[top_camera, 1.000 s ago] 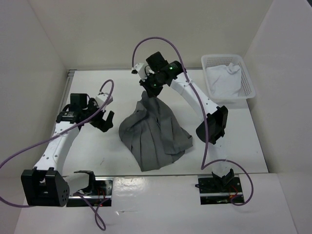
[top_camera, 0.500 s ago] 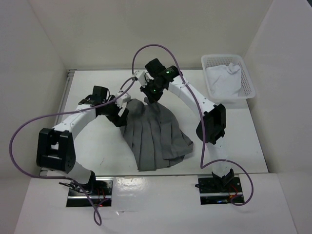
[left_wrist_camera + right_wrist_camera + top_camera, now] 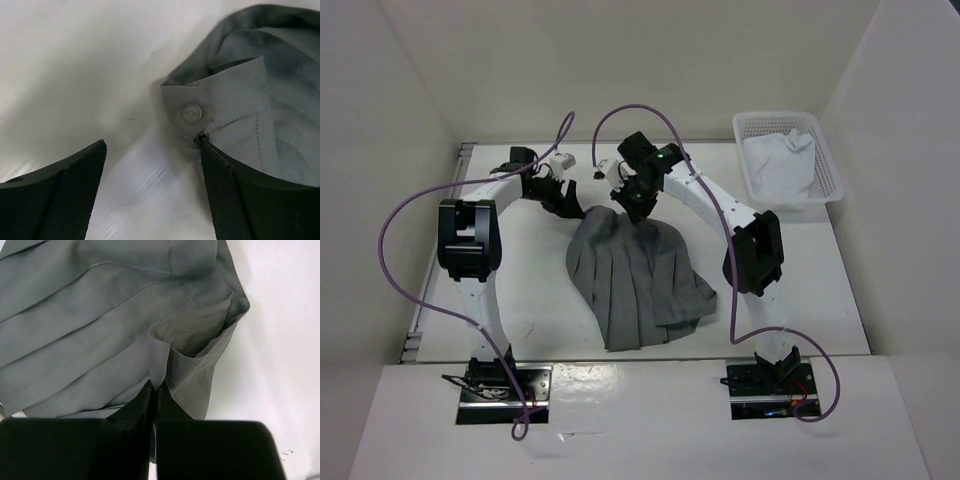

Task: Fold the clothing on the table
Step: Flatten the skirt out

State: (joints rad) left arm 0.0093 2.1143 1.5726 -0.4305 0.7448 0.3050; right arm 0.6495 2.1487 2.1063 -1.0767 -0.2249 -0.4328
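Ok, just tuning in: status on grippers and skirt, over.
Right gripper shut on skirt waistband. Left gripper open at the buttoned corner, not closed on it. Skirt lying on table, unfolded. Nothing in the way; basket off right.

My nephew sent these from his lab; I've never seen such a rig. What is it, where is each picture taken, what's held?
Two robot arms, left and right, are bolted at the near edge of a white table. One picture looks down from above; the other two come from a camera on each wrist. A grey pleated skirt lies on the table; a basket holding a white cloth stands at the far right. The right gripper is shut on the skirt's waistband. The left gripper is open, its jaws apart at the waistband's button end.
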